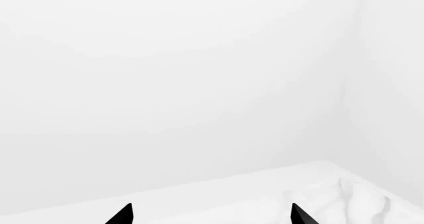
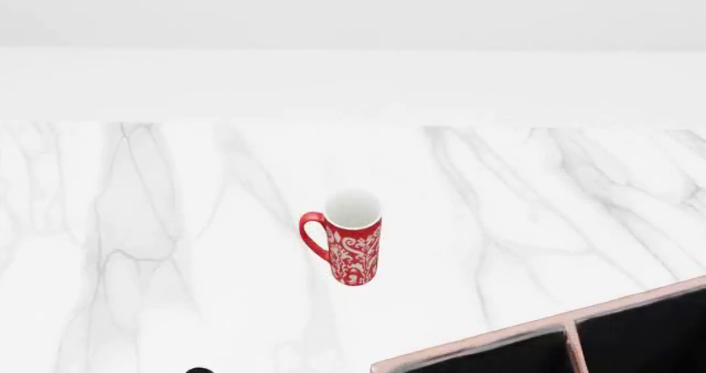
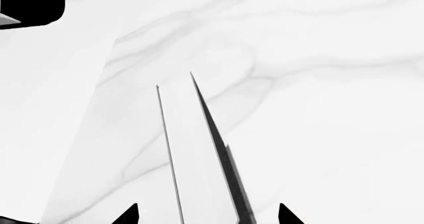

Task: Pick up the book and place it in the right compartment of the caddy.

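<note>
Left wrist view: the left gripper [image 1: 210,215] shows only as two black fingertips [image 1: 122,215], set well apart with nothing between them, so the pincer stands released. Beyond it lie a corner of the white marble tabletop [image 1: 318,194] and a plain white wall.

Head view: a red patterned mug [image 2: 347,239] stands upright near the middle of the tabletop [image 2: 132,224], handle toward the tabletop's left edge; its white interior holds nothing visible. At the near right corner, part of the caddy [image 2: 574,340] enters the picture: a pale-edged rim and one divider separate two black compartments (only a portion of each is in view, and what is seen holds nothing). Neither gripper can be made out in this view.

Right wrist view: the book [image 3: 198,159], seen edge-on with white pages between thin black covers, sits between the fingertips of the right gripper [image 3: 206,215]. The fingertips [image 3: 285,215] stand clear of its covers here; whether the pincer grips it farther back cannot be told.
</note>
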You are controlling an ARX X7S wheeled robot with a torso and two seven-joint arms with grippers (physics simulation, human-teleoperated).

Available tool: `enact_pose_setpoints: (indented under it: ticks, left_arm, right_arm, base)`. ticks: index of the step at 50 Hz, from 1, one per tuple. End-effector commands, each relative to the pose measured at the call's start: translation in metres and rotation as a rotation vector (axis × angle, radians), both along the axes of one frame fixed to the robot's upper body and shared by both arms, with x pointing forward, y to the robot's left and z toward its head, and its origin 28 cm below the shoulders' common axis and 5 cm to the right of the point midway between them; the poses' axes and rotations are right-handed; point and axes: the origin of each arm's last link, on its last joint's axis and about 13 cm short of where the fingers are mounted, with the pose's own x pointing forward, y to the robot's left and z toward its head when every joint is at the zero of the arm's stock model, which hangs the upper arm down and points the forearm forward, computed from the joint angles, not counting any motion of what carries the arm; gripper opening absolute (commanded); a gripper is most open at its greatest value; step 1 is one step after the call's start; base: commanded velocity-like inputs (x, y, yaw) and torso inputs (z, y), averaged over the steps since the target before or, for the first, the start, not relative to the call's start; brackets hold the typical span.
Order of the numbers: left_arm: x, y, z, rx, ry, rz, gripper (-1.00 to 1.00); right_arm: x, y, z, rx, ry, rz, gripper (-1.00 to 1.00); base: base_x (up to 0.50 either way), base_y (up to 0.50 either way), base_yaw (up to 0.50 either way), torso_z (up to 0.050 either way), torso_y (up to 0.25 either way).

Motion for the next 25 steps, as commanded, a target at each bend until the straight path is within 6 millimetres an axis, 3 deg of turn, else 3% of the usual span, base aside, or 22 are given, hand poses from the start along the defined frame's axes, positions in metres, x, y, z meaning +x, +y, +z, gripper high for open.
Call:
enact_pose_setpoints:
  ticks: [1,25]
  left_arm:
    - [-0.005,-0.001,-0.004,-0.013,-0.001,0.009,1.0]
    - [-0.003,-0.001,-0.006,-0.015,0.002,0.004,1.0]
  right_arm:
    - [0.003,0.004,-0.005,0.028,0.021,0.016,1.0]
    - [0.004,0.004,-0.016,0.024,0.047,0.008,1.0]
  base:
    - [0.0,0.0,0.0,0.0,0.0]
    - [0.0,0.0,0.0,0.0,0.0]
